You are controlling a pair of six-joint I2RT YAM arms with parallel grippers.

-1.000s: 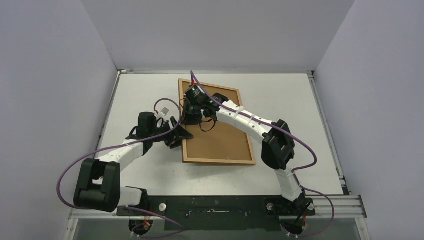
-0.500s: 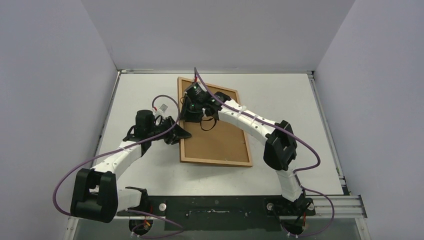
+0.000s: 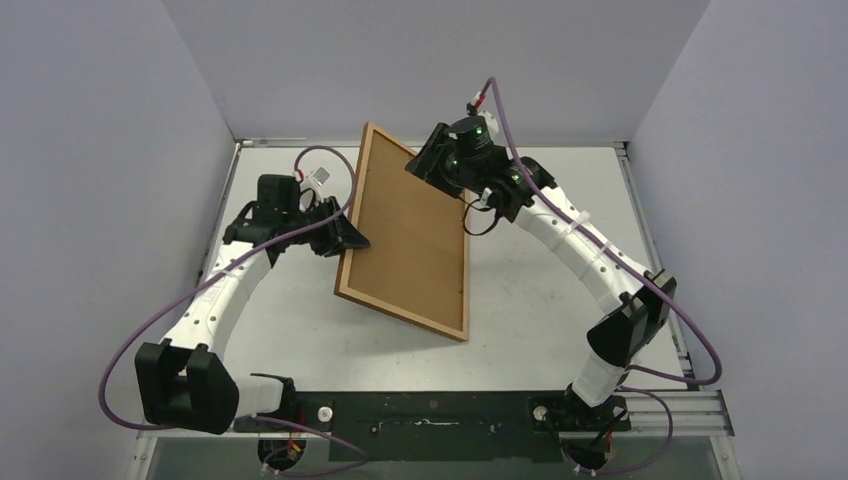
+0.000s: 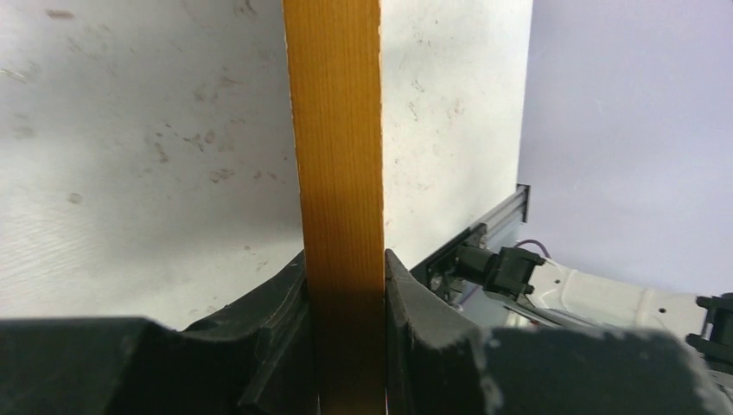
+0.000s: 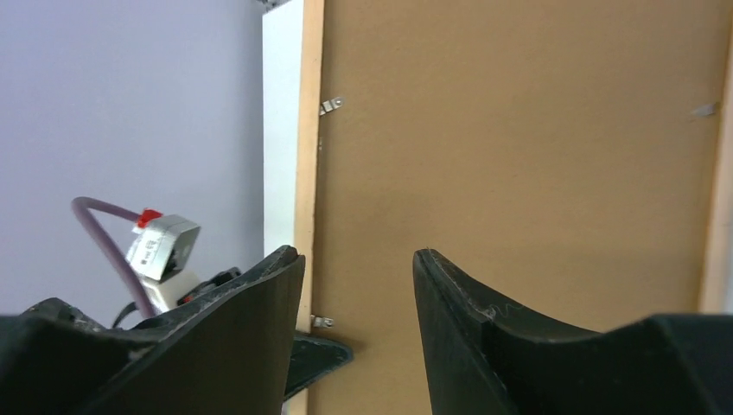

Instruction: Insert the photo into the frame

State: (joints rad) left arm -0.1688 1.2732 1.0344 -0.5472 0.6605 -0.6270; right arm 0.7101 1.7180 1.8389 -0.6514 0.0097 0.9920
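The frame of orange-brown wood is tilted steeply, its left side raised off the table and its back toward the camera. A brown backing panel fills it. My left gripper is shut on the frame's left rail. In the left wrist view that rail runs up between the two fingers of the gripper. My right gripper hangs open near the frame's far top corner, touching nothing. In the right wrist view the gripper faces the panel and the rail. The photo is out of view.
Small metal tabs sit along the panel's edge. The white table is walled in by grey panels. A metal rail runs along the near edge by the arm bases.
The left gripper has lifted the frame's left side, so the frame now stands tilted. The right gripper has opened, let go and risen toward the back.
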